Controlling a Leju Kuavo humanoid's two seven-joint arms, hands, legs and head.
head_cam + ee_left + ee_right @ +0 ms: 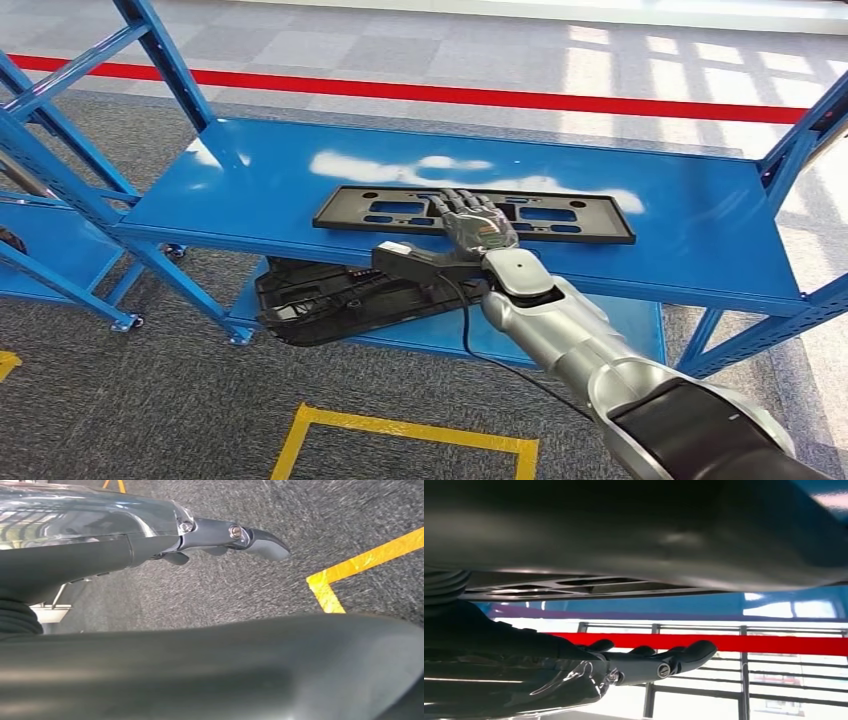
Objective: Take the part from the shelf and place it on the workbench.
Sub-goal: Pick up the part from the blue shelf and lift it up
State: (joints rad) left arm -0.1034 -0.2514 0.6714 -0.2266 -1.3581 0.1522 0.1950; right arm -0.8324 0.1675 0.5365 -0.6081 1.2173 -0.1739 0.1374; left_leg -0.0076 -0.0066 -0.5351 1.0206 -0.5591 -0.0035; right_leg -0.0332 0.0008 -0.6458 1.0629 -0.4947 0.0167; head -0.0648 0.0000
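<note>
— What's nearest to you?

— My left hand (235, 537), hanging over grey carpet by a yellow floor line (350, 570); fingers straight, holding nothing.

— And the right?

— My right hand (475, 225) hovers, fingers spread, above the flat black part (400, 212) on the blue shelf (250, 180). My palm hides the part's middle, but nothing is pinched beneath; it looks unclasped.

— Anything lower or beyond?

— Another black part (320, 300) on the lower tier, half hidden by the shelf edge. Behind, a red floor stripe (600, 100).
</note>
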